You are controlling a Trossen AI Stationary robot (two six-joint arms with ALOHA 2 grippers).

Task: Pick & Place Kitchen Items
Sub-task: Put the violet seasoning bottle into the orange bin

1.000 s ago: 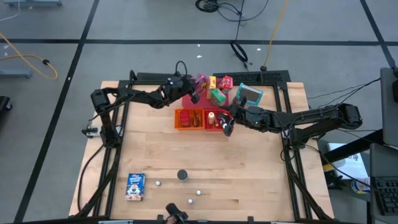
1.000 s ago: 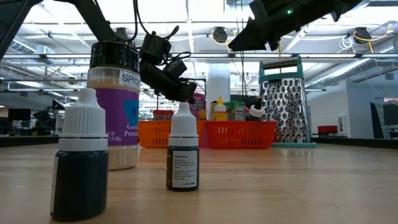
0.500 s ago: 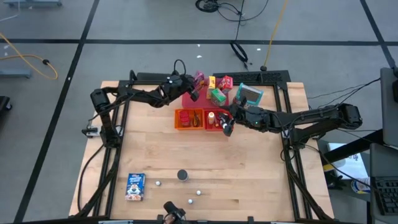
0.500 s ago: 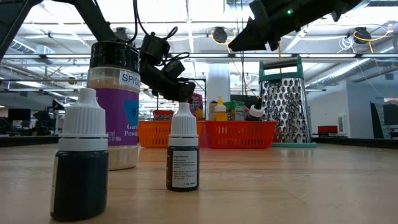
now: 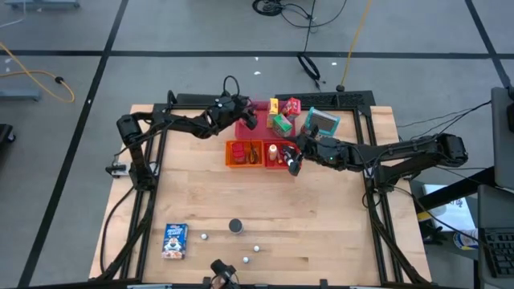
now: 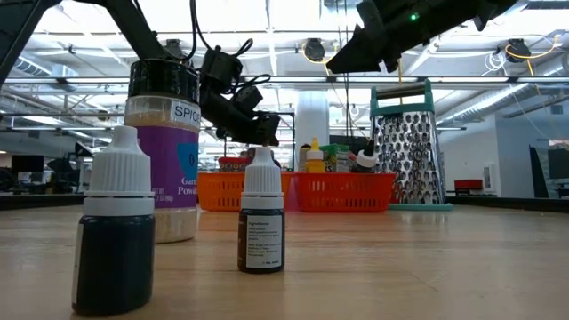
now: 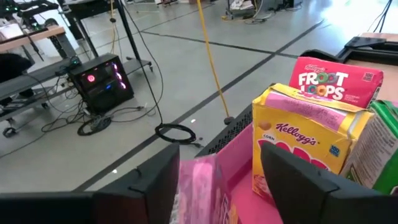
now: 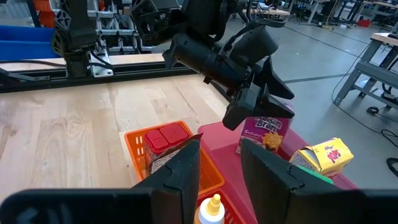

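A: Hovering above the flat pink tray, the left tool hangs with its fingers partly open and nothing between them. A pink-purple packet lies on the tray directly below the gap, as the left wrist view shows.

B: And just past that tool?

A: A yellow cereal box stands on the tray right beside the packet, with a red cereal box behind it and a green box at its side. All three stand close together.

B: Where is the right tool?

A: The right tool hangs above the red bin, fingers parted a little and empty. Beneath it a small bottle with a yellow cap stands in that bin. A red-lidded jar sits in the orange bin alongside.

B: Farther out?

A: A metal grater stands near the bins. Well apart from both tools, at the near edge of the worktop, lie a blue cereal box, a black round can and small white-capped bottles.
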